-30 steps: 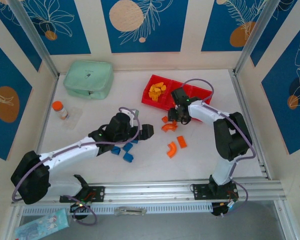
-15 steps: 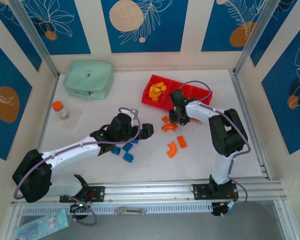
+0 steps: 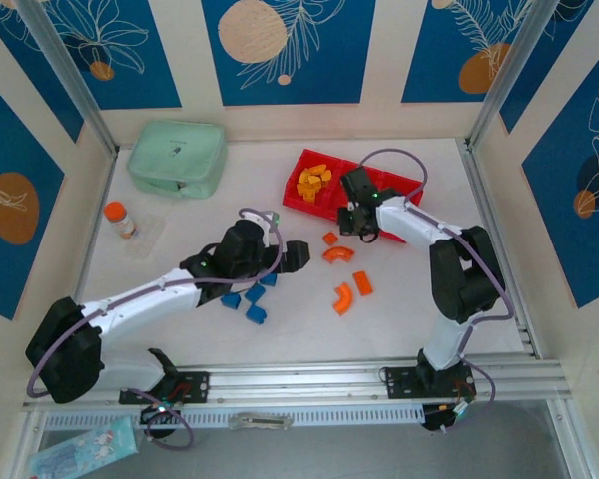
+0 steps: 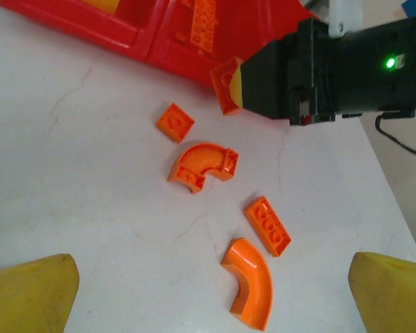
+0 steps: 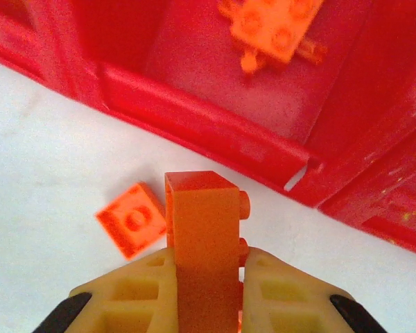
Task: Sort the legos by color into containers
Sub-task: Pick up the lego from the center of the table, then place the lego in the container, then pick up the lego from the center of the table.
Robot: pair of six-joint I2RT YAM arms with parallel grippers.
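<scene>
Has drawn the right claw (image 5: pixel 206 267) off the loose orange pieces (image 4: pixel 201 163) toward the far edge of the bench (image 3: pixel 399 299), clamped on a red-orange brick (image 5: pixel 201 208) just short of the wall of the red tray (image 5: pixel 194 111). Likely leaves only the drop inside. Holds the left claw (image 3: pixel 292 257) spread apart near blue bricks (image 3: pixel 256 314).

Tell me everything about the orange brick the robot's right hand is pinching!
The orange brick is shiny plastic, blocky, with round studs on one side. The right gripper pinches it on end between two yellow fingers. It hangs over the white table just outside the wall of the red tray, near a small flat orange square. Only the fingers seem to touch it.
</scene>
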